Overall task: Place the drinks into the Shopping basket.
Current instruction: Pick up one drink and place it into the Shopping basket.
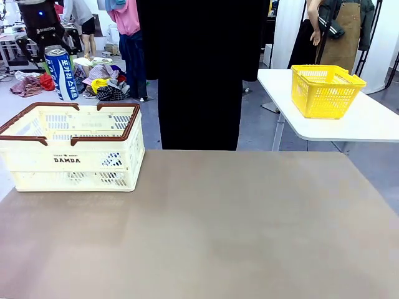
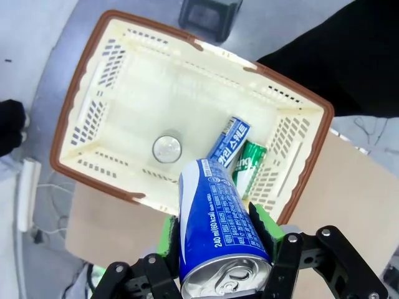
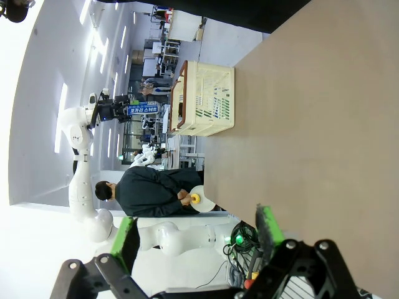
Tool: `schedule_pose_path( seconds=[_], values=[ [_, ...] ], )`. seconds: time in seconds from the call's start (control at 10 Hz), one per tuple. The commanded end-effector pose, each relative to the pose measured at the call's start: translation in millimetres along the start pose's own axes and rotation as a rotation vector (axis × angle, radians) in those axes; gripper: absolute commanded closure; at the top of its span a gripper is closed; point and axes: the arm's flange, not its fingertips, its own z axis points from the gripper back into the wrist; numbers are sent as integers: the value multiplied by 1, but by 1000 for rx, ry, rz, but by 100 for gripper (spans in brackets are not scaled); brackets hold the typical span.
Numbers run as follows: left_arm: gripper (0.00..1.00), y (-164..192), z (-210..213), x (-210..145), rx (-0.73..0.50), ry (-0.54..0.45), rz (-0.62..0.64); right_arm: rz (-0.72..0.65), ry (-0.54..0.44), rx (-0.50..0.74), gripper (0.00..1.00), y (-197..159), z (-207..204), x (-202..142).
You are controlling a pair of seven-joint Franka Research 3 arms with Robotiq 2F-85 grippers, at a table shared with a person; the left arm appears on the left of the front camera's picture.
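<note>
My left gripper (image 1: 57,55) is shut on a blue drink can (image 1: 62,75) with white print, held upright above the far left corner of the cream Shopping basket (image 1: 72,163). Seen from the left wrist, the can (image 2: 215,212) sits between green pads (image 2: 260,223), directly over the basket (image 2: 80,93). Three drinks lie inside: an upright can with a silver top (image 2: 167,149), a blue one (image 2: 229,142) and a green one (image 2: 249,165) lying in the corner. My right gripper (image 3: 196,235) stands open and empty, far from the basket (image 3: 209,99).
A person in black (image 1: 206,75) stands at the far edge of the brown table (image 1: 212,237). A yellow mesh basket (image 1: 325,90) rests on a separate white table (image 1: 368,121) at the back right.
</note>
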Motion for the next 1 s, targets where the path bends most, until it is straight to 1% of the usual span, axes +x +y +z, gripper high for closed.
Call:
schedule_pose_path(
  seconds=[0.0, 0.2, 0.3, 0.4, 0.5, 0.6, 0.8, 0.9],
  values=[
    [100, 0, 6, -4, 29, 5, -61, 16, -8, 22, 0, 3, -1, 2],
    [100, 0, 6, -4, 29, 5, -61, 16, -8, 22, 0, 3, -1, 2],
    [100, -4, -2, -5, 16, 15, -43, 16, -8, 22, 0, 3, -1, 2],
    [100, -25, -23, 3, 9, 34, -151, 16, -8, 22, 0, 3, -1, 2],
    [100, -30, -42, 6, -14, 41, -185, 16, -8, 22, 0, 3, -1, 2],
    [100, -28, -57, 3, -51, 54, -265, 16, -8, 22, 0, 3, -1, 2],
    [100, -18, -74, 3, -88, 36, -244, 16, -8, 22, 0, 3, -1, 2],
    [100, -13, -83, -1, -98, 44, -264, 16, -8, 22, 0, 3, -1, 2]
  ],
)
